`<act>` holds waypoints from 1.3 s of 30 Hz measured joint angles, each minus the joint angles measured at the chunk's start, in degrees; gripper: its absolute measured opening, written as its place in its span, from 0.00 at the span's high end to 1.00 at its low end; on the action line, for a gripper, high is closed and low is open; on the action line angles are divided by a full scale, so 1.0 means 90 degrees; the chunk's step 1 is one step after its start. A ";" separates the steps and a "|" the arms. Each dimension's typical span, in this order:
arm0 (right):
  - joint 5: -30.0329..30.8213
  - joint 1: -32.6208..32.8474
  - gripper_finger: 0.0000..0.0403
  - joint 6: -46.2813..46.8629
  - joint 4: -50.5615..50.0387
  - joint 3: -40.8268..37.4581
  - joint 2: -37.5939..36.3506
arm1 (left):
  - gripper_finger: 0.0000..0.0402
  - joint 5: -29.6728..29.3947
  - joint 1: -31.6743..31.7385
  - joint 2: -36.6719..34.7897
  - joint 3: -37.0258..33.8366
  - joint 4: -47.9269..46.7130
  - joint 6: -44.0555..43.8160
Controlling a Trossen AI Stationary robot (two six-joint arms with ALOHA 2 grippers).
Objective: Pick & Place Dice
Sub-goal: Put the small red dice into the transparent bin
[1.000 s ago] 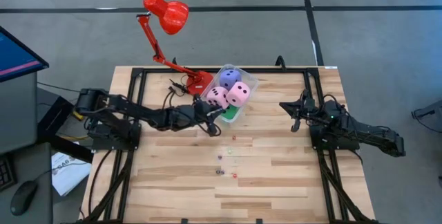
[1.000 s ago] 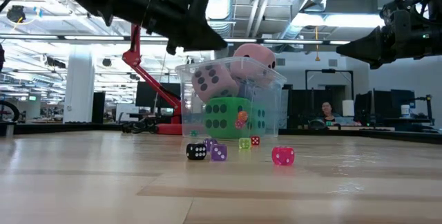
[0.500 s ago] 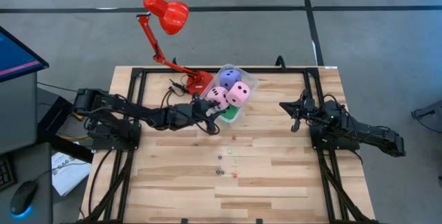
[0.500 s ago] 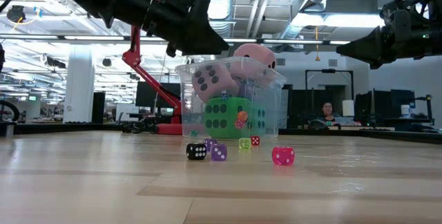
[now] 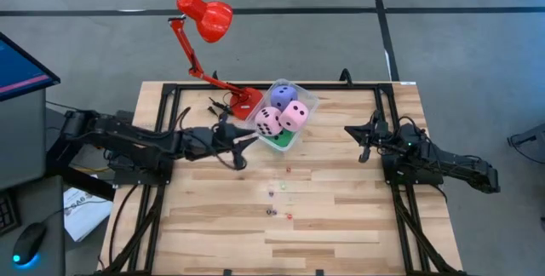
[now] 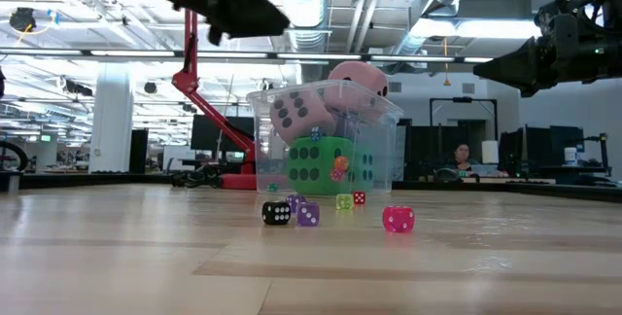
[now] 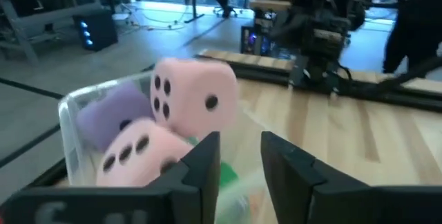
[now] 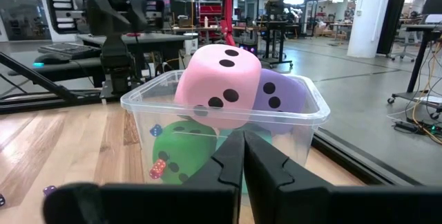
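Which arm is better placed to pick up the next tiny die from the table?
Probably the left. Its end effector is open, empty and next to the clear tub, nearer the loose tiny dice than the right end effector, which is shut and parked at the table's right side.

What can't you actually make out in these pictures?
- Green die, low view: the clear tub wall hazes it.
- Tiny dice, high view: too small to read pips.
- Purple die, left wrist view: blurred, partly behind a pink die.
- Cyan die: not visible in the high view.
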 joint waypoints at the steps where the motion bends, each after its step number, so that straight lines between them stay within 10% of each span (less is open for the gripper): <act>1: 0.0001 -0.0001 0.98 0.0000 0.0000 -0.0001 0.0001 | 0.75 0.0001 -0.0053 -0.0115 -0.0122 0.0028 0.0002; 16: 0.0001 0.0000 0.98 0.0000 0.0001 -0.0001 0.0000 | 0.87 -0.0002 -0.0418 -0.1363 -0.2029 0.0642 -0.0850; 39: -0.0001 0.0000 0.98 0.0000 0.0000 -0.0001 0.0000 | 0.87 0.0325 -0.0415 -0.2308 -0.2156 0.0072 0.0187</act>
